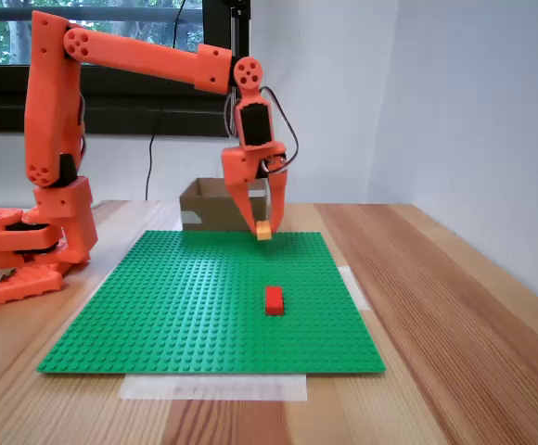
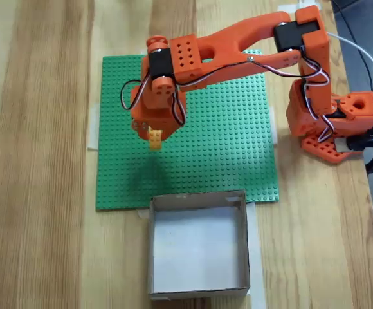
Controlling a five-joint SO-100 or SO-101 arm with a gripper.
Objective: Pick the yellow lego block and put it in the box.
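My orange gripper (image 1: 262,225) is shut on the yellow lego block (image 1: 263,232), which hangs a little above the far part of the green baseplate (image 1: 158,306). In the fixed view from above, the gripper (image 2: 155,136) holds the block (image 2: 155,139) over the plate's (image 2: 231,148) left half, short of the edge nearest the box. The brown cardboard box (image 1: 210,202) stands just behind the plate. Seen from above, the box (image 2: 198,200) is open, with a pale floor and nothing in it.
A red lego brick (image 1: 274,299) sits on the baseplate nearer the front. The arm's base (image 1: 28,241) stands at the left of the wooden table. White tape holds down the plate's edges. A white wall rises at the right.
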